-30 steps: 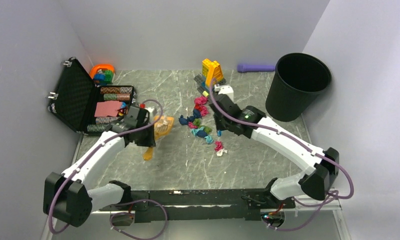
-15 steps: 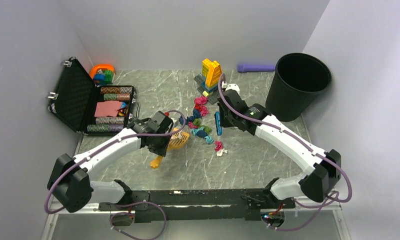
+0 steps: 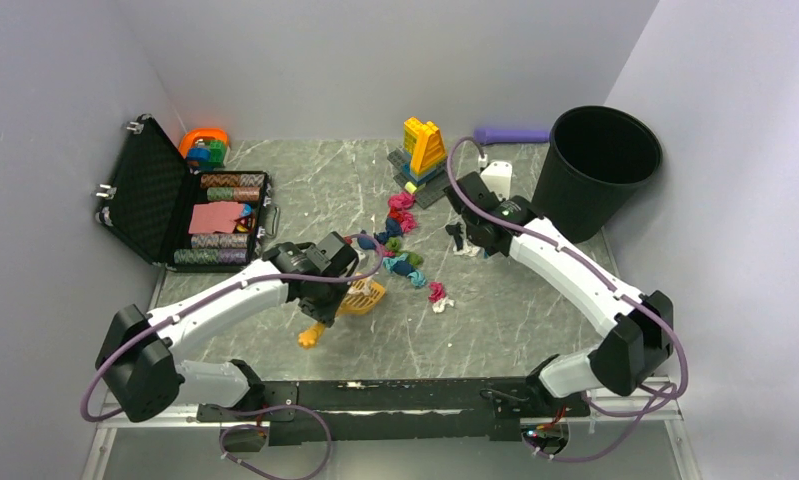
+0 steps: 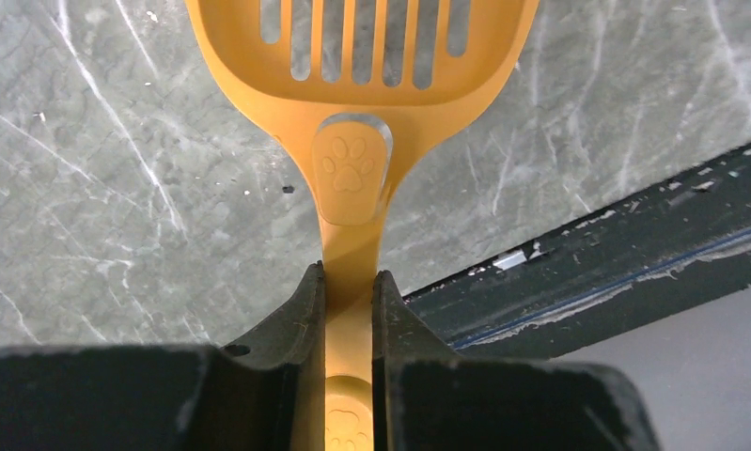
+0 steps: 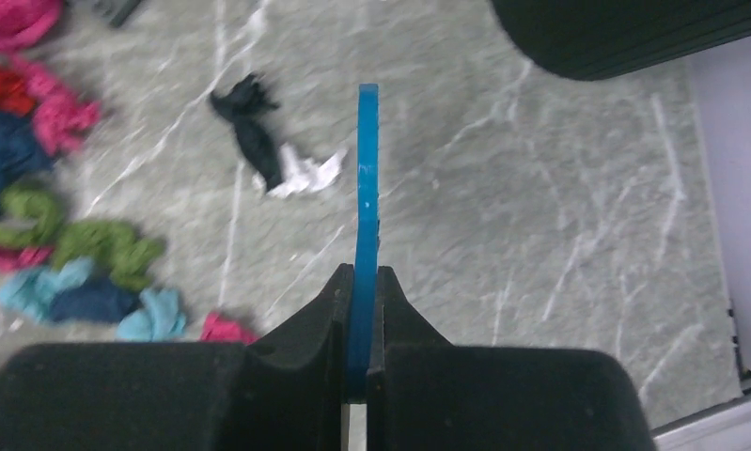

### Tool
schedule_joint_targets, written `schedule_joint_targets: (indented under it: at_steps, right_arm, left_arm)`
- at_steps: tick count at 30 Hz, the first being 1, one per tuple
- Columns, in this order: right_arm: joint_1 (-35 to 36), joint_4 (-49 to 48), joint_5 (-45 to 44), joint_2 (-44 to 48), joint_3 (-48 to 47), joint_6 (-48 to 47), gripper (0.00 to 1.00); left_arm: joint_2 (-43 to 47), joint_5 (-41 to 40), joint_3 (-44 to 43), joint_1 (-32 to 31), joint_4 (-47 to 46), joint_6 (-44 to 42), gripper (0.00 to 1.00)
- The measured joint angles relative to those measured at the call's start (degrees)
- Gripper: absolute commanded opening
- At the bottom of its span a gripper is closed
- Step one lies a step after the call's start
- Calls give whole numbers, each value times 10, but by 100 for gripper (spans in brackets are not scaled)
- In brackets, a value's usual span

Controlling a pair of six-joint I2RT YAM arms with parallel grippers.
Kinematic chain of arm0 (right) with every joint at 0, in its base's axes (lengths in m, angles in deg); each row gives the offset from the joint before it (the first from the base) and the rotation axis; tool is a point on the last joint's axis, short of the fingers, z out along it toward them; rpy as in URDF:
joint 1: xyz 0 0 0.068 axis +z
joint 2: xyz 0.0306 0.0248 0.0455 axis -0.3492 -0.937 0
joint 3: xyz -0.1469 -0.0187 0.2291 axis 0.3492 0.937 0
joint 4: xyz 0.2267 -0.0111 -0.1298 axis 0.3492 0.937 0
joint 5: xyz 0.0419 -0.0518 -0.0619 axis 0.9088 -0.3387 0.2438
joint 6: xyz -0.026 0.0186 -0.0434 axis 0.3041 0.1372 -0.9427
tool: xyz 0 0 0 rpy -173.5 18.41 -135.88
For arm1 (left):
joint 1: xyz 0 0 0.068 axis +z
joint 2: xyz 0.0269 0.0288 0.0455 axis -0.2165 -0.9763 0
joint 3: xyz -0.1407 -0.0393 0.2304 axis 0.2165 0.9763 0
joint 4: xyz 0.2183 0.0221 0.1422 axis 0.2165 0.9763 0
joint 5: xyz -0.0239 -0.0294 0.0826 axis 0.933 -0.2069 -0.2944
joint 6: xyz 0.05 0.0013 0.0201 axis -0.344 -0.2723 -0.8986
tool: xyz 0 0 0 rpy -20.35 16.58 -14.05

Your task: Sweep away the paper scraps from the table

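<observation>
Left gripper (image 4: 350, 293) clamps an orange scoop (image 4: 360, 66), arm stretched forward; right gripper (image 5: 360, 282) pinches a blue blade (image 5: 367, 169).

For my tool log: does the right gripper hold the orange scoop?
No, the right gripper is shut on a thin blue tool, and the orange scoop sits in the left gripper.

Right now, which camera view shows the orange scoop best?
The left wrist view: the orange scoop fills it, slots and paw print clear, handle clamped in the left gripper. The top external view shows it small, partly under the arm. The right wrist view misses it.
</observation>
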Motion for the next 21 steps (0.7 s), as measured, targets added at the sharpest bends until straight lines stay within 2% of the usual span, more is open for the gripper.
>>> schedule_joint_targets:
  at_steps: [3, 11, 16, 21]
  right_arm:
    - [-28, -3, -29, -30, -10, -8, 0]
    - [-68, -7, -37, -285, -162, -100, 0]
    - [-66, -7, 49, -324, -182, -188, 0]
    - [-64, -12, 203, -303, -194, -246, 0]
  left_arm:
    - [14, 18, 0, -1, -4, -4, 0]
    - [12, 38, 0, -1, -18, -4, 0]
    - [0, 36, 0, -2, -20, -4, 0]
    - [-9, 33, 0, -2, -24, -4, 0]
